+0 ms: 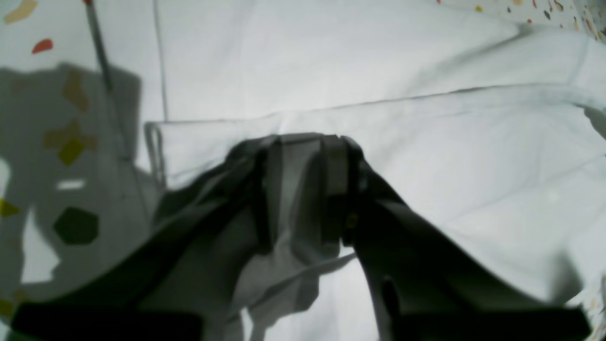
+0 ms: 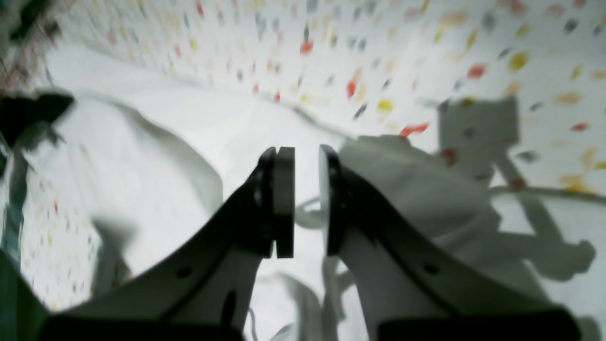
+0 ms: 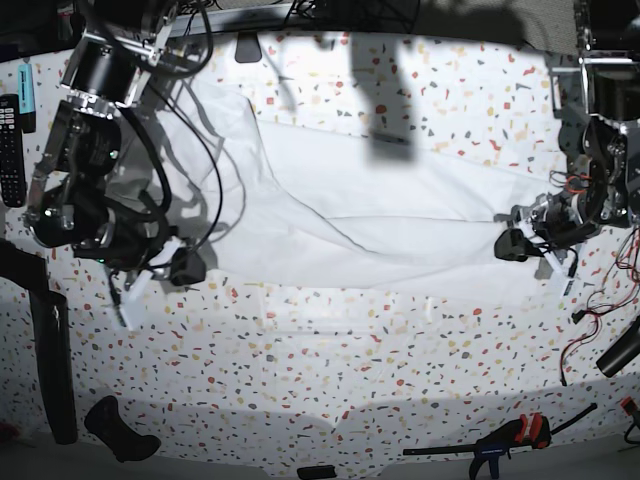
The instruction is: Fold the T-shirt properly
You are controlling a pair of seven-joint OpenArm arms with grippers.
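Note:
The white T-shirt (image 3: 380, 220) lies spread across the middle of the speckled tabletop (image 3: 330, 350), stretched between both grippers. At the shirt's right end in the base view, my left gripper (image 3: 508, 243) is low over the table. Seen from the left wrist, that gripper (image 1: 303, 139) is shut on a bunch of T-shirt (image 1: 426, 156) cloth, which hangs shadowed between the fingers. My right gripper (image 3: 185, 268) is at the shirt's lower left corner. In the right wrist view, that gripper (image 2: 305, 151) has its pads a narrow gap apart with a T-shirt (image 2: 156, 142) edge in it and folds draping both sides.
A dark remote (image 3: 8, 135) lies at the far left edge. A black bar (image 3: 50, 360) and a black handle (image 3: 120, 430) sit at the front left. A clamp (image 3: 505, 440) rests at the front right. Loose cables (image 3: 590, 300) hang near the right arm.

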